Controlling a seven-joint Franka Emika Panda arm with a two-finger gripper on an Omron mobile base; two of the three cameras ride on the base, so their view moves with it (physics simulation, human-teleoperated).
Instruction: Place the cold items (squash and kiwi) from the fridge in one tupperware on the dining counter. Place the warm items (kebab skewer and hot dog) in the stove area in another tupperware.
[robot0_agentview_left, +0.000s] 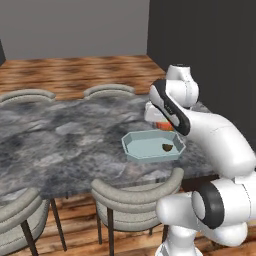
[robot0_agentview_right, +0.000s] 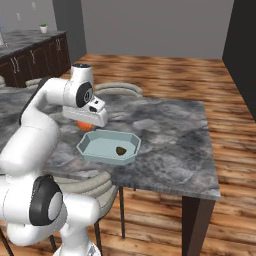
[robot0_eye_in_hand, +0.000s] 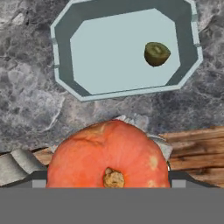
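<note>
Squash, round orange with a brown stem (robot0_eye_in_hand: 108, 156), sits clamped in the gripper (robot0_eye_in_hand: 109, 177), jaws spread wide around it, held above the grey marbled dining counter (robot0_agentview_left: 60, 140) just beside the pale blue octagonal tupperware (robot0_eye_in_hand: 61, 61). Halved brown-green kiwi (robot0_eye_in_hand: 156, 54) lies inside the container near one wall, rest of its floor bare. Container sits close to the counter's near edge, padded grey chair (robot0_agentview_left: 135, 200) below it.
</note>
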